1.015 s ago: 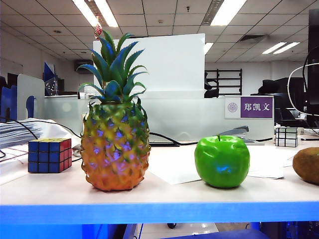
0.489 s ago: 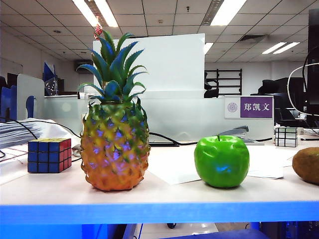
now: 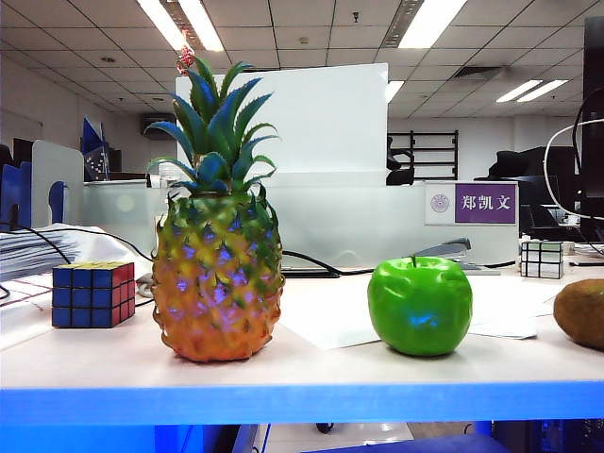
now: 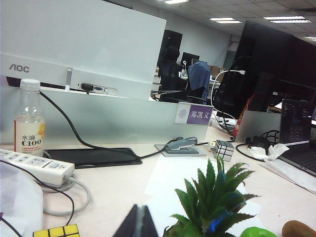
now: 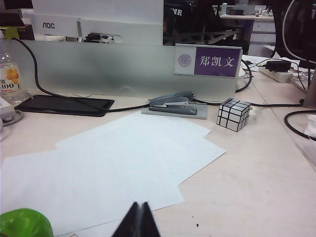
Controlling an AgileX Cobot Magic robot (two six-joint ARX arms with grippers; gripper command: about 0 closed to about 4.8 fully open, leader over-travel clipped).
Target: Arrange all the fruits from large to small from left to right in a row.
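Exterior view: tall orange-yellow pineapple [image 3: 218, 274], glossy green apple [image 3: 420, 306] and fuzzy brown kiwi [image 3: 580, 313] stand in a row, largest left to smallest right; ordering appears complete. Left wrist view: left gripper [image 4: 138, 223], fingers pressed together, empty, just beside the pineapple's crown. Right wrist view: right gripper [image 5: 138, 220], likewise closed and empty, near the apple.

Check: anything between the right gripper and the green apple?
Nothing visible. In the right wrist view the shut right gripper sits over the table, with the glossy green apple off to one side; only white paper sheets lie flat around them.
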